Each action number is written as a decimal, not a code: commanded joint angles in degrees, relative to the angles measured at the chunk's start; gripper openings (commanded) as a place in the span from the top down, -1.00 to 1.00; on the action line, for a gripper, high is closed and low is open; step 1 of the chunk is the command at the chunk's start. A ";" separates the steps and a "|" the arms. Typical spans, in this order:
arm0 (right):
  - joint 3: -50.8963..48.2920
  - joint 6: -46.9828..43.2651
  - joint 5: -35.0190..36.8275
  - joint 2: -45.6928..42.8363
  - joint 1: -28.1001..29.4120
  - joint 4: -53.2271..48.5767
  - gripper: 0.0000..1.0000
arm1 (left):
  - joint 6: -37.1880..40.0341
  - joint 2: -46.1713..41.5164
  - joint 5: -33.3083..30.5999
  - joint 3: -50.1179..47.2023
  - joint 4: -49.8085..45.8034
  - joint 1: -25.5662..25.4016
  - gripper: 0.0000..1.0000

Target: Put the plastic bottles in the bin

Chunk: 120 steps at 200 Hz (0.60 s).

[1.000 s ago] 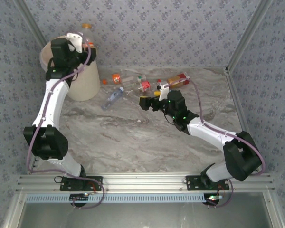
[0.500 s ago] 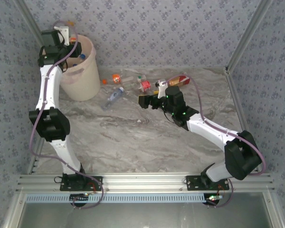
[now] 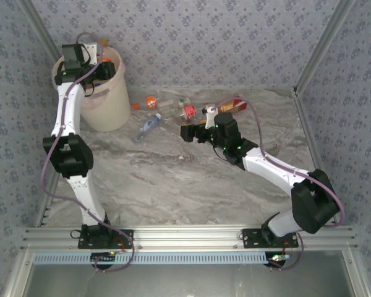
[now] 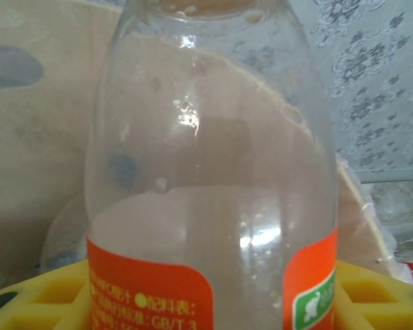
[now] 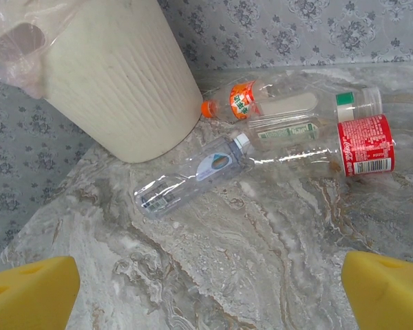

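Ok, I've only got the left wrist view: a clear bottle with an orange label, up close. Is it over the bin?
Observer: Yes. From above, the left arm has its jaws holding the orange-labelled bottle over the bin's open top.
Operator: What's left on the table?
Observer: Several more lie beside the bin; an orange-capped bottle lies nearest its base.
Operator: And the right arm?
Observer: Its jaws stand open and empty over the table, facing those bottles.

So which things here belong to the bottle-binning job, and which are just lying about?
Job: bin; held orange-label bottle; loose: blue-label bottle, orange-cap bottle, green-label bottle, red-label bottle, copper-tinted bottle.
Bystanders: marble tabletop, patterned walls, aluminium frame.
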 commanded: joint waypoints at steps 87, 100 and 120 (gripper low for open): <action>1.13 0.74 0.08 0.93 -0.13 -1.41 -1.00 | -9.40 -9.69 7.47 -9.14 8.39 0.03 -0.64; 1.15 1.28 0.26 0.93 -0.46 -1.46 -1.00 | -9.92 -10.59 8.03 -9.16 8.65 0.04 -0.67; 0.91 3.30 0.76 0.83 -1.79 -1.59 -1.00 | -11.44 -12.10 10.85 -9.96 9.73 0.04 -0.71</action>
